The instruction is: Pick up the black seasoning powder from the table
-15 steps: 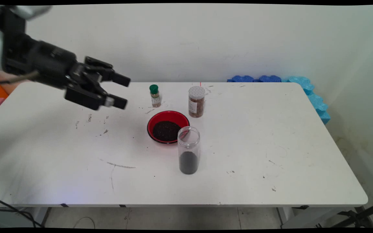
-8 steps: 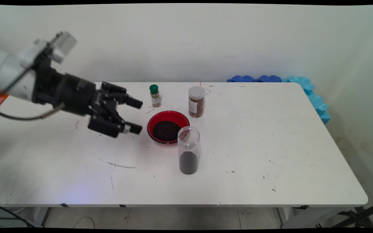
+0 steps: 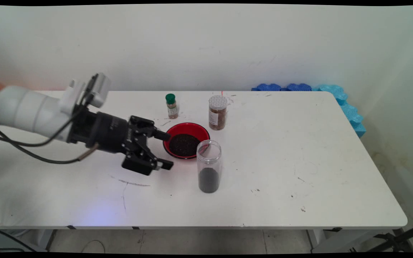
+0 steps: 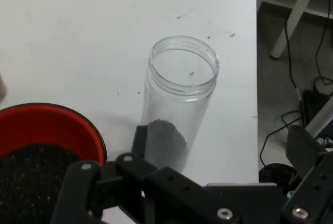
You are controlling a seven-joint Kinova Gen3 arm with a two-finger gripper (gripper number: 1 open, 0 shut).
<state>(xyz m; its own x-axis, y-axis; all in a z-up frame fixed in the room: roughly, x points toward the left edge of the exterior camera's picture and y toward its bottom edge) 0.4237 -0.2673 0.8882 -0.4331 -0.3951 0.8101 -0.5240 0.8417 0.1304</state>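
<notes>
The gripper [image 3: 167,149] hangs with its fingers spread apart and nothing between them, well above the table [image 3: 299,172] just left of the red bowl [image 3: 186,127] of dark grains. At the bowl's 5 o'clock stands the open clear jar [image 3: 209,166], upright, dark grains at its bottom. At 11 o'clock stands a green-capped bottle [image 3: 171,106], at 1 o'clock a spice jar [image 3: 217,112].

We see our gripper [image 3: 166,149] well above the white table [image 3: 299,161], fingers spread, just left of the red bowl [image 3: 186,140] of dark grains. The open clear jar [image 3: 209,166] stands close against the bowl's near right, blocking that side. Behind the bowl, the green-capped bottle [image 3: 171,106] and the brown spice jar [image 3: 217,112] stand apart with a gap between. We find bare tabletop left, front and far right.
</notes>
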